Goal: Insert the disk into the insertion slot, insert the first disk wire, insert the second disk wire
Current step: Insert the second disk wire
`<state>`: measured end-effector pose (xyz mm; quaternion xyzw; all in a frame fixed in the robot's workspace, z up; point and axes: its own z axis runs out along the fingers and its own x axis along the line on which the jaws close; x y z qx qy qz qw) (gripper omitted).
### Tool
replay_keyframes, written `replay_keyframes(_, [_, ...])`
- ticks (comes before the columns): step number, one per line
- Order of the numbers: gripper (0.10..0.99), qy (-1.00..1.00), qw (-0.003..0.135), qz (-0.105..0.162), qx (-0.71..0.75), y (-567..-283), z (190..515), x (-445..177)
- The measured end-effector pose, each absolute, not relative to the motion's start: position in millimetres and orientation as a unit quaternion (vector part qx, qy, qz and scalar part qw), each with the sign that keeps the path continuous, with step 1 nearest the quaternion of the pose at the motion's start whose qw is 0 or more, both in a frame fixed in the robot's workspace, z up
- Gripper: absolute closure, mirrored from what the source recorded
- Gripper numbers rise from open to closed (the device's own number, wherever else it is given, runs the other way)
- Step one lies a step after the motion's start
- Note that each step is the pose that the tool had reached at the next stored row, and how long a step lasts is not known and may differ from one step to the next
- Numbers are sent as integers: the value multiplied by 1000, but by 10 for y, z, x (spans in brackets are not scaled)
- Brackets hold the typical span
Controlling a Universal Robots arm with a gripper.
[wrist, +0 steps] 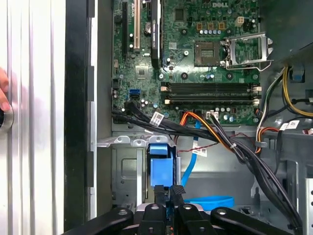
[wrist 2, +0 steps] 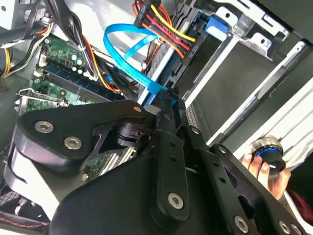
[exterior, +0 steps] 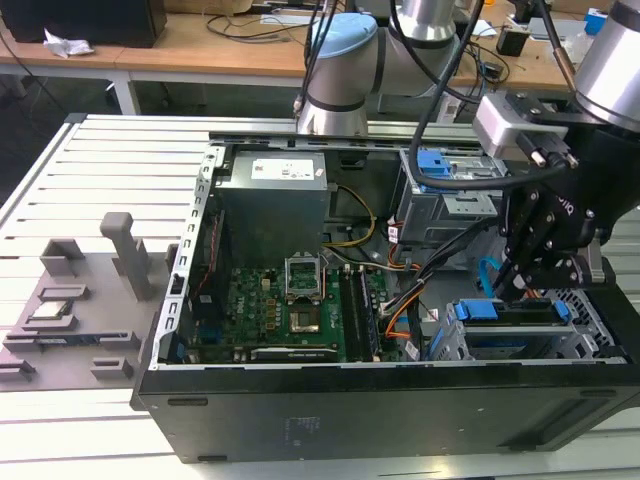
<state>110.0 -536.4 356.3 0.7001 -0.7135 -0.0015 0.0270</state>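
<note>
Our tool (wrist: 168, 193) looks pinched shut on the second disk wire (wrist 2: 128, 46) near its plug — thin, floppy ribbon, so we'd grip the stiff plug.

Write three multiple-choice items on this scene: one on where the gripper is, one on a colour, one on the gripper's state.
1. In the exterior view, the gripper is:
A. at the view's left
B. in the view's middle
C. at the view's right, over the insertion slot

2. The second disk wire is:
A. light blue
B. green
C. white

3. The gripper is:
A. spread wide with nothing in it
B. shut on the second disk wire
C. shut on a screwdriver

Answers:
1. C, as it hangs over the perforated cage holding the disk at that side.
2. A, as the flat ribbon loops bright light blue in the second wrist view.
3. B, as that view shows the fingertips meeting where the ribbon ends.
</note>
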Motion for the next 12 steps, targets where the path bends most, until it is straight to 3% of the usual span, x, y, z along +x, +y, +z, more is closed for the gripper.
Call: replay_keyframes(12, [925,-713,27,-1,701,-5341,3442,1226])
